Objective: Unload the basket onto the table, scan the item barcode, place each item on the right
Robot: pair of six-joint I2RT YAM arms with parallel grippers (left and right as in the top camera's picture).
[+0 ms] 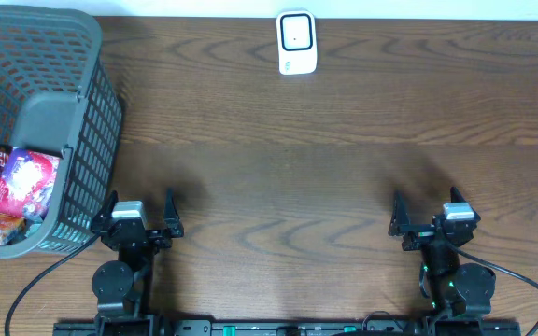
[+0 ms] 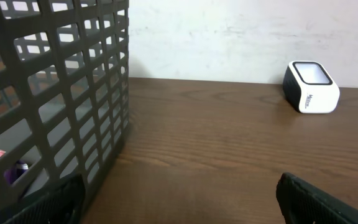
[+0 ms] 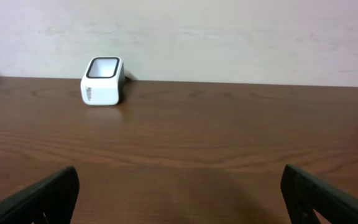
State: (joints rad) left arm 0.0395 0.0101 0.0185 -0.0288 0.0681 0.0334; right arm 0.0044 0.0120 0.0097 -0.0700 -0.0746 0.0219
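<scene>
The left gripper (image 1: 140, 202) is held raised at the near edge of the table (image 1: 278, 168), jaws wide apart with nothing between them. Its outer finger (image 2: 55, 202) is close beside the near corner of the basket (image 1: 96, 112); whether the two touch is hard to tell from these views. The right gripper (image 1: 425, 202) is well apart from it on the other side, also at the near edge, jaws spread and empty.

The grey mesh basket fills the table's far left corner. Inside it, against the near wall, lie several packets (image 1: 21, 182): a pink and purple one on top, with red and orange ones beside and below it. No barcode can be made out on them.

The scanner (image 1: 297, 42), a small white box with a dark-rimmed window, stands alone at the far edge, near the middle and next to the pale wall (image 3: 229, 31).
</scene>
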